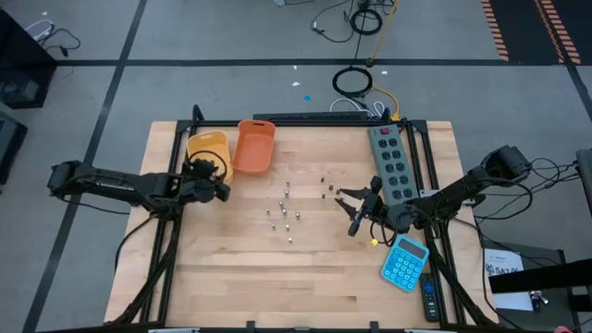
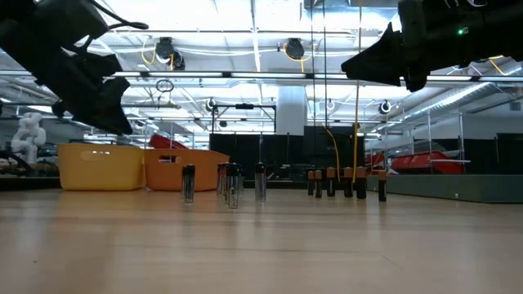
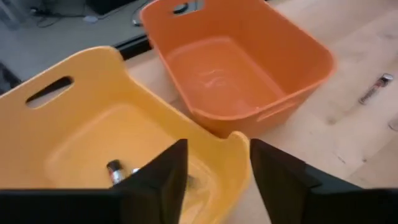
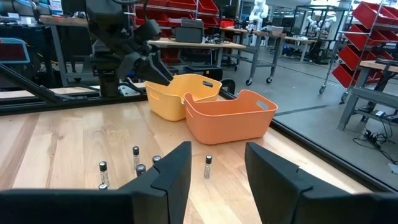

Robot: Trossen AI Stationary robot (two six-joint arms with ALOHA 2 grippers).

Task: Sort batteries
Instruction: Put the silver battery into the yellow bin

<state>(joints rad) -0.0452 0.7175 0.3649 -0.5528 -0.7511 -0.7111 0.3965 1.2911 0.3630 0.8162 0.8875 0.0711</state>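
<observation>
Silvery and dark batteries are seen upright at table centre, some lying in the yellow bin at ten o'clock. Left gripper, over that bin, is parted and empty; right gripper, at three o'clock, likewise. Batteries are judged light, rigid, slippery, easily toppled; mid-body grasping is advised.

Batteries stand upright mid-frame on the surface; yellow bin and orange bin at left; left tool above them.
</observation>
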